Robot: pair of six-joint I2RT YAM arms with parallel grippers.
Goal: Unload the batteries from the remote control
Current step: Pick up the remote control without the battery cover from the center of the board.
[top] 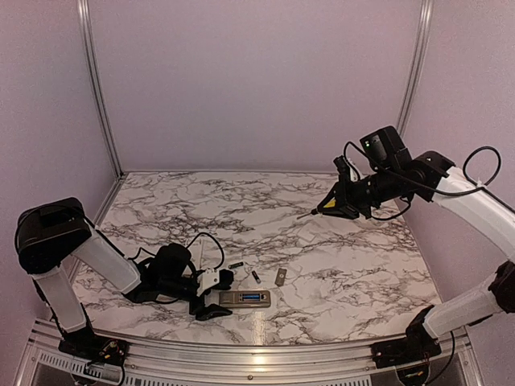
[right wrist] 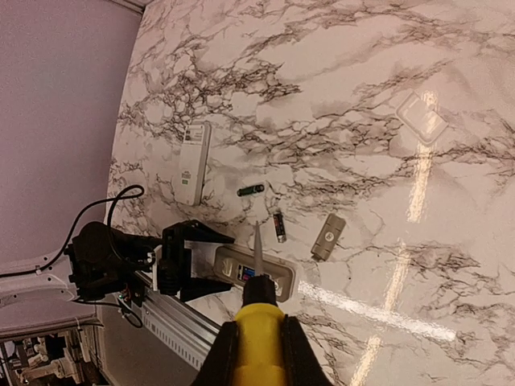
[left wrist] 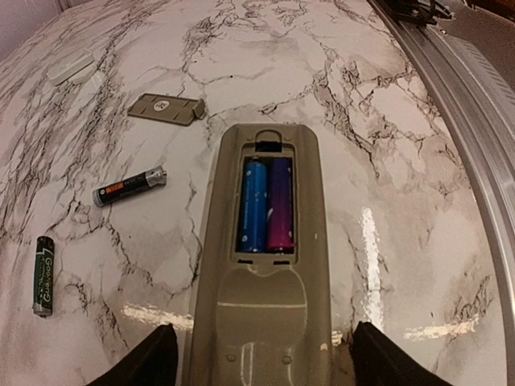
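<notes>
Marble table [top: 362, 265]: left gripper [top: 216, 294] jaws wide, straddling the remote [left wrist: 265, 241] at the near edge, with a thin gap each side. Two batteries [left wrist: 267, 205] sit in its open bay. Two loose cells [left wrist: 129, 186] [left wrist: 43, 276] and the cover plate [left wrist: 166, 108] lie just beside. Right gripper [top: 335, 206] is clamped on the yellow screwdriver [right wrist: 259, 318], above the table's right side. Left wrist view crops the remote's near end.

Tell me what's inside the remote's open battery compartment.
Inside the remote lie two cells side by side: a blue battery and a purple battery. Their undersides and end contacts are hidden.
</notes>
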